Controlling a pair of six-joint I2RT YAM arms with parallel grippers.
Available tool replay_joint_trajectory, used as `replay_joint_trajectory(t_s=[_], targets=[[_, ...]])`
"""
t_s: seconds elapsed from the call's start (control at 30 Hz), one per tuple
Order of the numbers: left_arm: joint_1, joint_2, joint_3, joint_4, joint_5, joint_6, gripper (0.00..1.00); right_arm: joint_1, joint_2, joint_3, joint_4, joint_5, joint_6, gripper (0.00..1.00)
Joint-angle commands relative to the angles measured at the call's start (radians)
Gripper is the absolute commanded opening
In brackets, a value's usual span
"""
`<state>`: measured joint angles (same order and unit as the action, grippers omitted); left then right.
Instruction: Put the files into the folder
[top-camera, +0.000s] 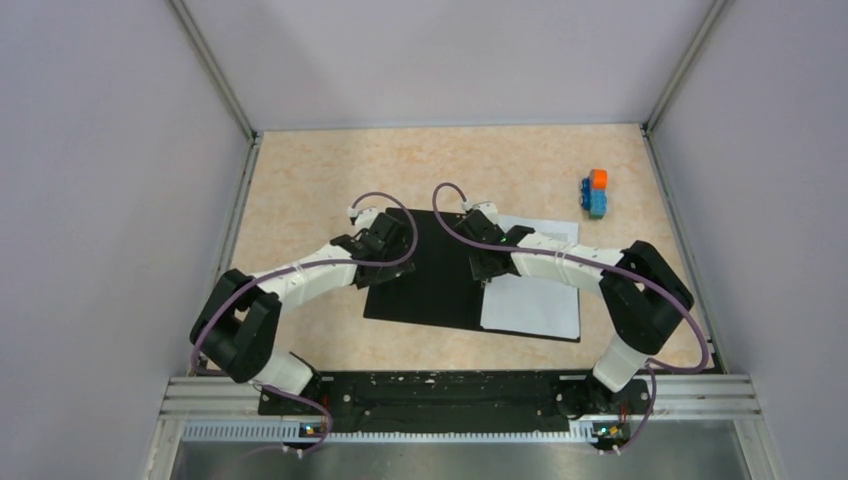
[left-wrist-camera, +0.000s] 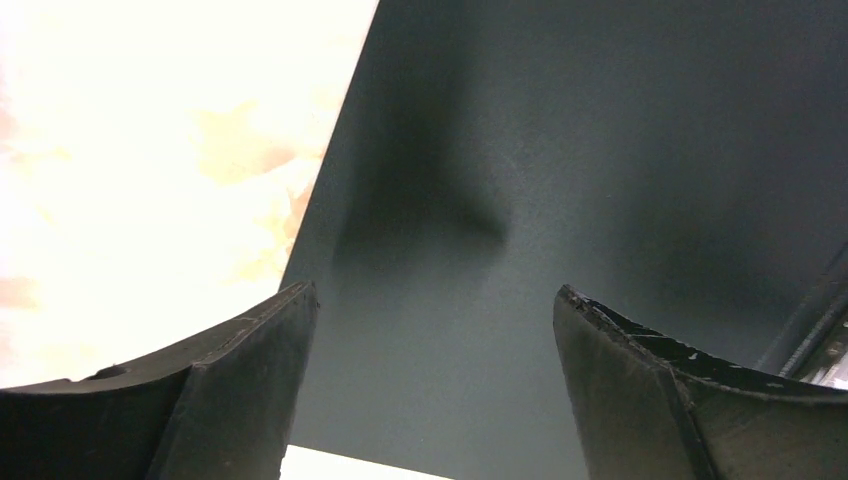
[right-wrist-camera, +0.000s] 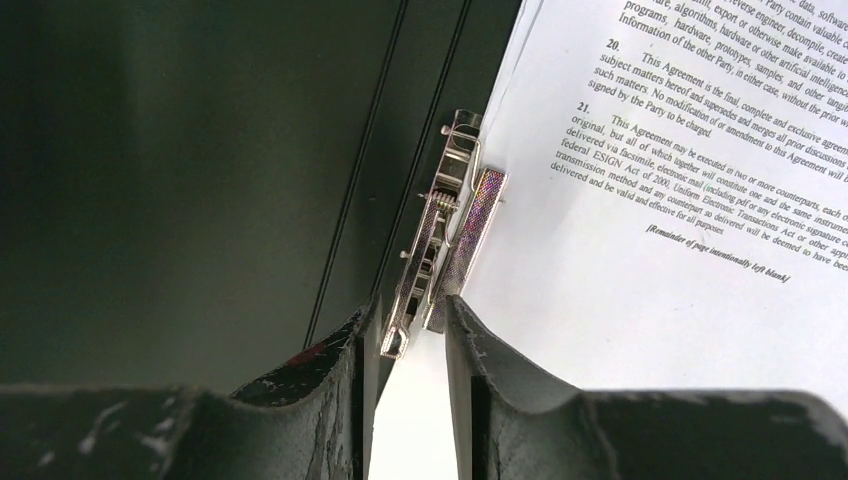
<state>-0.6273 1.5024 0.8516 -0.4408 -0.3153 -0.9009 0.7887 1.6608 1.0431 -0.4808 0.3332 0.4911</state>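
left claw (left-wrist-camera: 435, 292) hung wide over the folder (top-camera: 430, 290), right claw (right-wrist-camera: 410, 310) closing around the metal clip (right-wrist-camera: 445, 210); a slip could skew the files (right-wrist-camera: 620, 300).

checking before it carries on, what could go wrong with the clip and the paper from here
1. The right fingers are closing around only the near tip of the metal clip; it could slip out and snap back.
2. The paper lies with its edge against the clip, so a tug could drag or crease it.
3. The left fingers are open over the black left half of the folder, not gripping it, so it may slide.
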Motion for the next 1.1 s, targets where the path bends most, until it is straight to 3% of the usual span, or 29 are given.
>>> replay_joint_trajectory(t_s=[0.0, 0.3, 0.57, 0.83, 1.07], targets=[[0.05, -0.057, 0.072, -0.035, 0.047, 0.12, 0.93, -0.005, 0.035, 0.052, -0.001, 0.046, 0.034, 0.28], [0.111, -0.145, 0.039, -0.049, 0.076, 0.139, 0.94, -0.002, 0.096, 0.083, 0.015, 0.109, 0.047, 0.23], [0.148, -0.254, -0.016, -0.067, -0.031, 0.103, 0.94, 0.029, 0.159, 0.106, -0.002, 0.179, 0.056, 0.23], [0.176, -0.245, -0.022, -0.043, -0.018, 0.115, 0.94, 0.056, 0.2, 0.105, 0.007, 0.202, 0.069, 0.19], [0.206, -0.213, -0.076, 0.03, 0.08, 0.122, 0.94, 0.042, 0.163, 0.063, 0.03, 0.214, 0.065, 0.0]])
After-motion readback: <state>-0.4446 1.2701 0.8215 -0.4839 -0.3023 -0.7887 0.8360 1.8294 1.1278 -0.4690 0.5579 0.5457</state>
